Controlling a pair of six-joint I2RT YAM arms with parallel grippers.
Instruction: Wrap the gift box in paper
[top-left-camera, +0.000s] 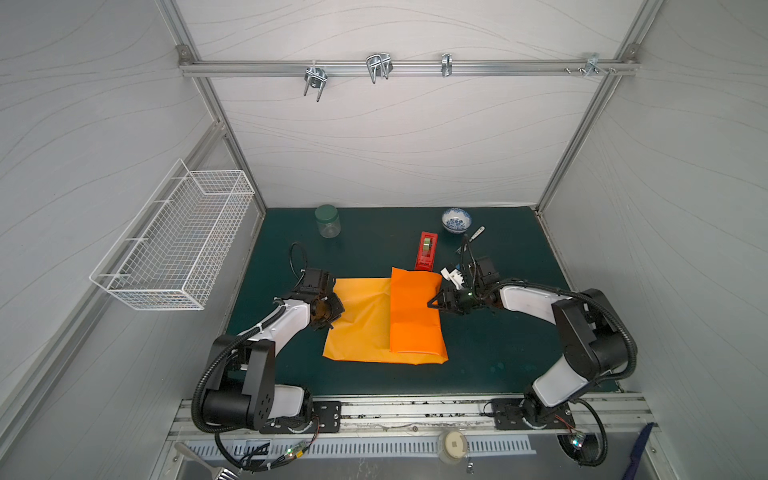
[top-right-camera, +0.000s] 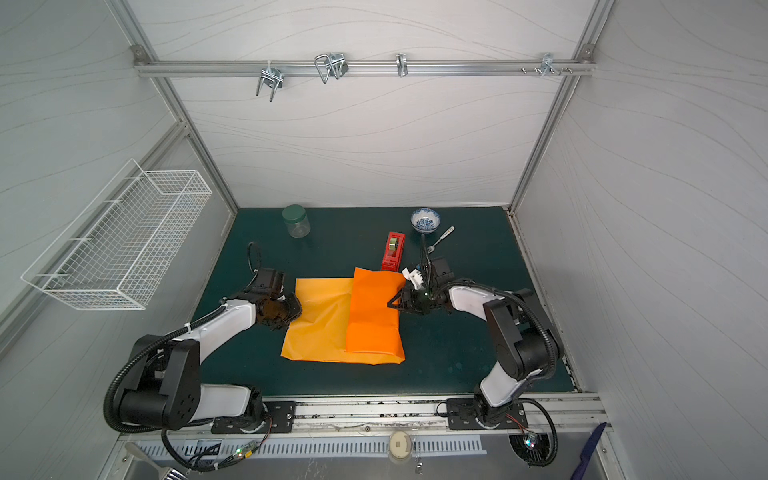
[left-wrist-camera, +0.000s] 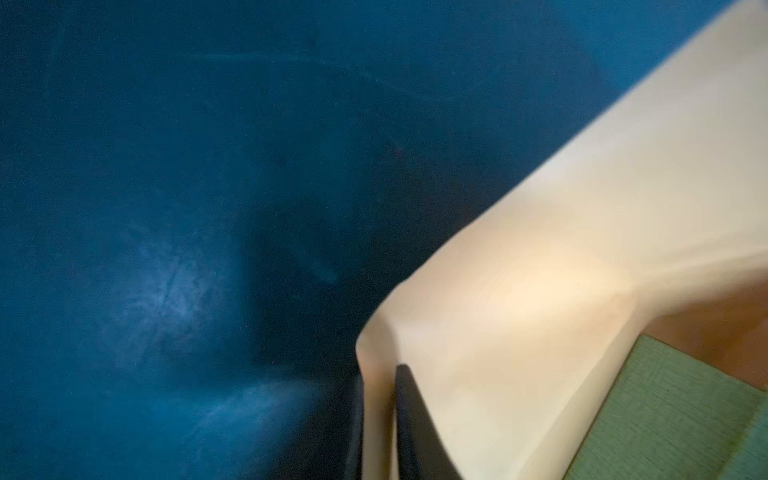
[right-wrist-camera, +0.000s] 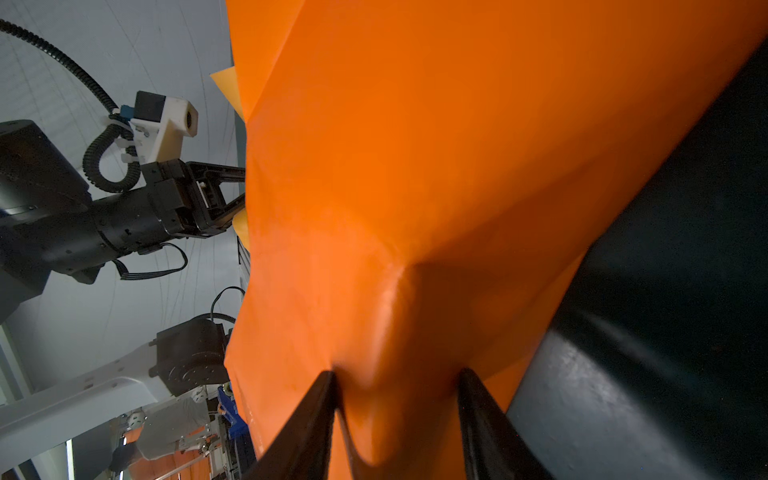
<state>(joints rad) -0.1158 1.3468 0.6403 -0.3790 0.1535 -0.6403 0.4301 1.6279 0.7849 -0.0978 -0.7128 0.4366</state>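
1. Fingers (left-wrist-camera: 415, 424) of the left gripper (top-left-camera: 332, 309) stand almost closed, pinching the left edge of the paper (top-left-camera: 365, 328), which is lifted there and shows its pale inner side.
2. Right gripper (top-left-camera: 432, 305) fingers (right-wrist-camera: 307, 424) stand about half apart, their tips denting the paper's right side, with a bulge of paper between them.
3. Box (left-wrist-camera: 673, 415) lies under the paper. The paper's right half is folded over it, and a green corner shows in the left wrist view.
4. Red dispenser (top-left-camera: 427, 250) sits just beyond the paper's far edge, on the mat (top-left-camera: 498, 353).
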